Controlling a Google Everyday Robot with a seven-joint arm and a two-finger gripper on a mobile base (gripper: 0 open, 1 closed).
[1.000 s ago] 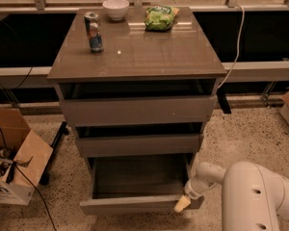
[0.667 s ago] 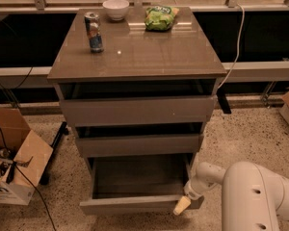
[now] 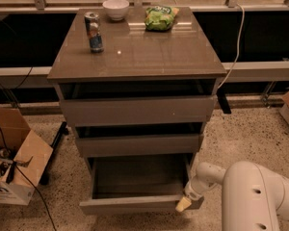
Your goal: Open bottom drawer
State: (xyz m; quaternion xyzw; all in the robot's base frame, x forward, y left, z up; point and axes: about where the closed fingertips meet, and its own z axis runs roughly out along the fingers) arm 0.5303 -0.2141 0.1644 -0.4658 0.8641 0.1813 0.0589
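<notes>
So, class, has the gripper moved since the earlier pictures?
No. The gripper stays at the front corner of the bottom drawer, equally far below the fixed middle drawer.

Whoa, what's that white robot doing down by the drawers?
The robot's white arm reaches down beside a grey cabinet with three drawers. Its hand is at the right front corner of the bottom drawer. That drawer is pulled well out, so you can see the plain grey tray inside. On top of the cabinet sit a can, a white bowl and a green bag.
</notes>
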